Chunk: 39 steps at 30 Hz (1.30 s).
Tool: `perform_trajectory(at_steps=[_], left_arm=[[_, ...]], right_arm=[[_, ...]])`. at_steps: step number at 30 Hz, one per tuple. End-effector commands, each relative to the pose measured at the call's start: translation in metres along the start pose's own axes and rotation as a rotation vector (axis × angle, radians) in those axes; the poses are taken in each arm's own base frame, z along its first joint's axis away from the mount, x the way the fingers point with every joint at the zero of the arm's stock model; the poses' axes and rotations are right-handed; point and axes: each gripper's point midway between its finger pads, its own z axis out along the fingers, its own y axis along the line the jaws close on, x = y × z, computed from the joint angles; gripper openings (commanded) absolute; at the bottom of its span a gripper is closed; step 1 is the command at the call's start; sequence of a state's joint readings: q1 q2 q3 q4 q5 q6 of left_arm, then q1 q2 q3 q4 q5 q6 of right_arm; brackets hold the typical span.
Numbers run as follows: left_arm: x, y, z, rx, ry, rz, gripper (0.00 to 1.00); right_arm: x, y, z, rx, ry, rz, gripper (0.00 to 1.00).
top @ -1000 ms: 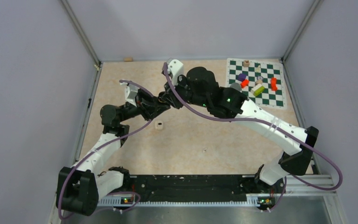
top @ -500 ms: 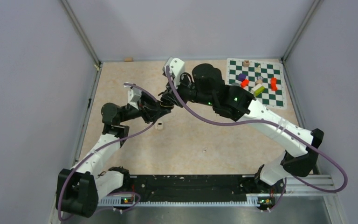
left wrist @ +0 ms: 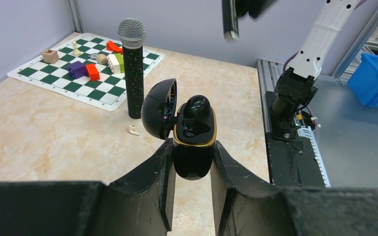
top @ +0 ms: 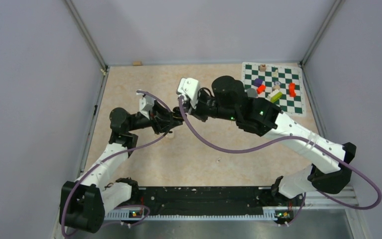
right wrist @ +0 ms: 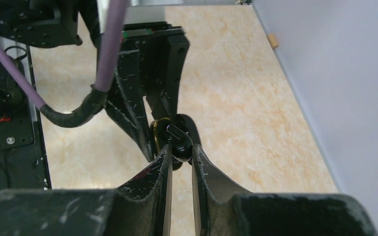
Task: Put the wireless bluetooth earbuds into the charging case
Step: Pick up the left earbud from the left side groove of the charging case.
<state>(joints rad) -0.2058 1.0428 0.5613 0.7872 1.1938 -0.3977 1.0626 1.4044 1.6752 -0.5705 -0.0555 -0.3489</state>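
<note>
Your left gripper (left wrist: 192, 150) is clamped on the glossy black charging case with a gold rim (left wrist: 195, 130). It holds the case up off the beige marbled tabletop (left wrist: 54, 132), with the domed lid (left wrist: 156, 109) swung open to one side. One black earbud (left wrist: 197, 105) sits in the far well. The near well looks bare, though the gloss makes that hard to be sure of.

Over the last second both wrists have drifted together toward the near edge of the table, and the right arm's elbow has swung out to the right. The right gripper (right wrist: 181, 147) now hangs above the open case, not touching it. Its fingers are drawn almost together. Something dark shows at their tips, but you cannot tell whether it is a second bud or the case behind them.

The whitish earbud (left wrist: 134, 130) has not moved. It lies on the table just beside the foot of the upright black microphone with a grey mesh head (left wrist: 133, 73), apart from the case. By my reading you are partway through: one bud is seated, and this loose one is not yet fetched.
</note>
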Motion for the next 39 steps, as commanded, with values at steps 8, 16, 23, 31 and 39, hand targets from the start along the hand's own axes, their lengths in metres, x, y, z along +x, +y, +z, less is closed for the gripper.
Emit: perform_trajectory(at_steps=[8,16,23,31,39], left_arm=[[-0.016,-0.012,0.001,0.047,-0.017,0.081,0.00],[-0.018,-0.018,0.001,0.066,-0.022,0.088,0.00],[-0.018,-0.019,0.001,0.069,-0.026,0.086,0.00],[-0.018,-0.020,0.002,0.071,-0.026,0.084,0.00],[-0.016,-0.020,0.001,0.070,-0.023,0.084,0.00]], right_arm=[[0.013,0.030,0.018,-0.020,0.081,-0.162,0.12],[0.017,0.020,0.021,0.039,0.110,-0.186,0.12],[0.026,0.019,0.027,0.047,0.140,-0.208,0.12],[0.028,0.029,0.032,0.021,0.155,-0.234,0.12],[0.021,0.031,0.029,0.026,0.145,-0.249,0.12]])
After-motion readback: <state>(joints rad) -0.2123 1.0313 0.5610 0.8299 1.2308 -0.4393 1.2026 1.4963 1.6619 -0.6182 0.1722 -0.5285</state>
